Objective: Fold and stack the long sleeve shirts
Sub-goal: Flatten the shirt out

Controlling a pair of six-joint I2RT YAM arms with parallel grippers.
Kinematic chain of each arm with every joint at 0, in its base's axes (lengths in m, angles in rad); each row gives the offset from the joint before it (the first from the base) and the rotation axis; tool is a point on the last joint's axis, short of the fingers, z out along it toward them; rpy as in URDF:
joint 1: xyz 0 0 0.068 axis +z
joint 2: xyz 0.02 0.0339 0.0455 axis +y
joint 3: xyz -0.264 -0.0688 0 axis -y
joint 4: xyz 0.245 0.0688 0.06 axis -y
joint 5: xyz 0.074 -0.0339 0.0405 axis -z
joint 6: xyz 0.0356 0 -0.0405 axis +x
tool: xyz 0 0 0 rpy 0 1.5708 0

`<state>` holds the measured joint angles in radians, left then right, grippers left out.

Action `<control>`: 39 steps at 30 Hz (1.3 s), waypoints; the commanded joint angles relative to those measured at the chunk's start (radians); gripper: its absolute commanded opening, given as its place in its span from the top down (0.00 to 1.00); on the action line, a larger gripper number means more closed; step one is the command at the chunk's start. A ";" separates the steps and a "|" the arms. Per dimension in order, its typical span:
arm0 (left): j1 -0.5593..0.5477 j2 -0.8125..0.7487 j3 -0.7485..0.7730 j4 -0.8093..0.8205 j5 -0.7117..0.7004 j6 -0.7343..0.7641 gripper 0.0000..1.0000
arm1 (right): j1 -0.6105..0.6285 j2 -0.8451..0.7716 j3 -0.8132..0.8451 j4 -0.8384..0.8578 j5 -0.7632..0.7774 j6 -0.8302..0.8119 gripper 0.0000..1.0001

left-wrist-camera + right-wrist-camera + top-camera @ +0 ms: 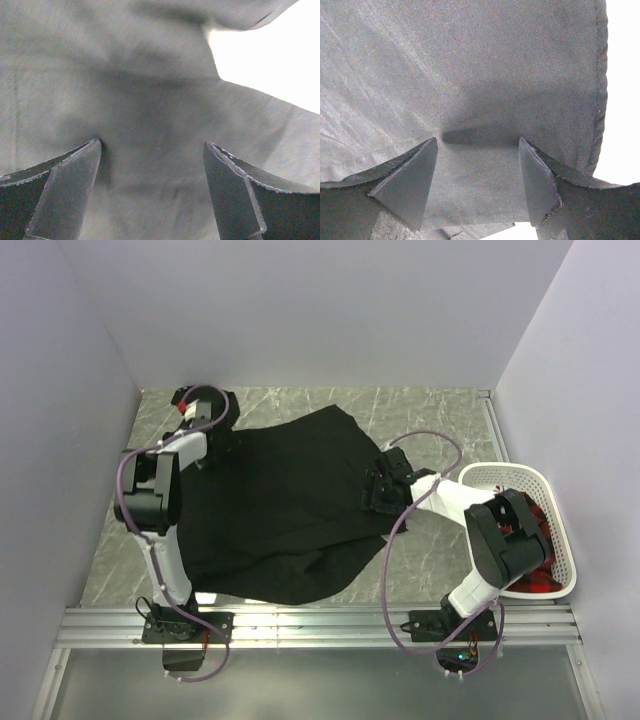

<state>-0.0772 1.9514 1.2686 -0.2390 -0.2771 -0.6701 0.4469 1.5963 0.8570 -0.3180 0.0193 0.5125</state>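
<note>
Both arms bend up from their bases and reach over the black shirt [280,500], spread on the grey marbled worktop [430,410] between white walls. Left pincer [152,145] and right pincer [477,142] gape wide over cloth, gripping nothing. Only the top view shows the white basket [565,540], right.

Back wall [320,310]: we see a plain pale panel at 12 o'clock.
Left wall [50,440]: the same pale panel, at 9 o'clock.
Right wall [590,360]: pale too, at 3 o'clock.
Table top [430,410]: grey marbled surface with pale veins.
Rails [320,625]: silver metal strips along 6 o'clock.
Light: soft and even; we note a sheen on the rails.
</note>
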 commanded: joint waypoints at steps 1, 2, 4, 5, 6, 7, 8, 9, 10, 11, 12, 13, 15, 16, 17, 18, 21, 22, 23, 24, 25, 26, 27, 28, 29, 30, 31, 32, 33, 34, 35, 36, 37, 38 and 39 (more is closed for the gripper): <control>-0.003 0.095 0.141 -0.017 0.107 0.075 0.10 | -0.036 0.070 0.046 -0.015 -0.015 0.023 0.27; -0.004 0.133 0.167 -0.017 0.119 0.078 0.10 | -0.042 0.077 0.054 -0.018 -0.016 0.026 0.27; -0.007 0.176 0.228 0.006 0.156 0.098 0.10 | -0.053 0.103 0.074 -0.016 -0.035 0.040 0.27; -0.010 0.193 0.247 0.015 0.165 0.104 0.10 | -0.054 0.112 0.080 -0.015 -0.032 0.044 0.27; -0.013 0.207 0.283 0.024 0.176 0.107 0.10 | -0.056 0.126 0.086 -0.012 -0.028 0.050 0.27; -0.015 0.237 0.302 0.039 0.185 0.115 0.10 | -0.057 0.134 0.099 -0.010 -0.027 0.055 0.27; -0.019 0.253 0.320 0.046 0.199 0.118 0.09 | -0.060 0.142 0.106 -0.009 -0.025 0.057 0.27; -0.021 0.268 0.357 0.050 0.205 0.119 0.09 | -0.062 0.154 0.123 -0.007 -0.024 0.061 0.27; -0.022 0.299 0.377 0.067 0.210 0.128 0.09 | -0.062 0.157 0.132 -0.004 -0.021 0.061 0.27; -0.025 0.313 0.396 0.075 0.213 0.135 0.09 | -0.063 0.159 0.142 -0.001 -0.021 0.058 0.27; -0.026 0.339 0.431 0.082 0.213 0.141 0.09 | -0.065 0.154 0.163 0.000 0.000 0.049 0.27; -0.027 0.349 0.446 0.090 0.211 0.145 0.08 | -0.063 0.149 0.172 -0.001 0.013 0.046 0.27; -0.027 0.363 0.488 0.112 0.205 0.156 0.08 | -0.057 0.114 0.195 -0.007 0.047 0.014 0.27; -0.027 0.368 0.498 0.118 0.205 0.159 0.07 | -0.051 0.096 0.200 -0.006 0.057 -0.005 0.27; -0.027 0.366 0.508 0.133 0.202 0.164 0.07 | -0.044 0.073 0.198 -0.003 0.082 -0.023 0.27; -0.027 0.359 0.511 0.142 0.196 0.174 0.06 | -0.015 0.020 0.182 0.002 0.096 -0.063 0.27; -0.027 0.298 0.494 0.167 0.185 0.185 0.04 | 0.062 -0.108 0.114 0.040 0.125 -0.161 0.27; -0.027 0.252 0.486 0.168 0.184 0.187 0.03 | 0.088 -0.137 0.099 0.046 0.122 -0.186 0.27; -0.027 0.226 0.463 0.168 0.181 0.184 0.02 | 0.110 -0.186 0.085 0.043 0.126 -0.228 0.27; -0.027 0.195 0.450 0.168 0.167 0.173 0.02 | 0.136 -0.205 0.068 0.025 0.133 -0.247 0.28; -0.027 0.129 0.434 0.165 0.153 0.162 0.02 | 0.195 -0.220 0.063 0.017 0.128 -0.271 0.29; -0.027 0.092 0.395 0.162 0.139 0.150 0.01 | 0.220 -0.240 0.060 0.008 0.119 -0.294 0.30; -0.027 0.014 0.371 0.167 0.115 0.139 0.01 | 0.275 -0.245 0.059 -0.016 0.094 -0.325 0.30; -0.027 -0.024 0.353 0.165 0.102 0.136 0.01 | 0.295 -0.246 0.062 -0.030 0.076 -0.339 0.31; -0.027 -0.063 0.324 0.158 0.087 0.133 0.01 | 0.318 -0.246 0.060 -0.041 0.045 -0.370 0.32; -0.027 -0.133 0.315 0.121 0.072 0.127 0.01 | 0.337 -0.245 0.060 -0.056 0.007 -0.382 0.32; -0.026 -0.167 0.310 0.097 0.037 0.126 0.01 | 0.379 -0.246 0.059 -0.064 -0.011 -0.393 0.32; -0.026 -0.201 0.299 0.075 0.021 0.127 0.01 | 0.398 -0.239 0.057 -0.069 -0.025 -0.423 0.32; -0.026 -0.266 0.292 0.026 0.006 0.130 0.01 | 0.417 -0.234 0.056 -0.075 -0.076 -0.434 0.32; -0.026 -0.301 0.281 0.009 -0.022 0.130 0.01 | 0.447 -0.228 0.056 -0.076 -0.091 -0.443 0.33; -0.026 -0.334 0.249 -0.009 -0.027 0.130 0.01 | 0.458 -0.205 0.059 -0.078 -0.108 -0.459 0.33; -0.026 -0.404 0.227 -0.020 -0.031 0.133 0.01 | 0.472 -0.193 0.065 -0.081 -0.128 -0.463 0.34; -0.026 -0.440 0.203 -0.040 -0.033 0.136 0.01 | 0.480 -0.179 0.068 -0.079 -0.139 -0.465 0.35; -0.026 -0.478 0.148 -0.051 -0.040 0.129 0.01 | 0.498 -0.152 0.080 -0.078 -0.137 -0.460 0.35; -0.026 -0.552 0.114 -0.055 -0.039 0.126 0.01 | 0.506 -0.136 0.086 -0.070 -0.137 -0.459 0.36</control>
<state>-0.0998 1.4956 1.4860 -0.1997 -0.2684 -0.5331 0.9264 1.4212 0.9215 -0.3794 -0.0673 0.0971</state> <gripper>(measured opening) 0.993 0.649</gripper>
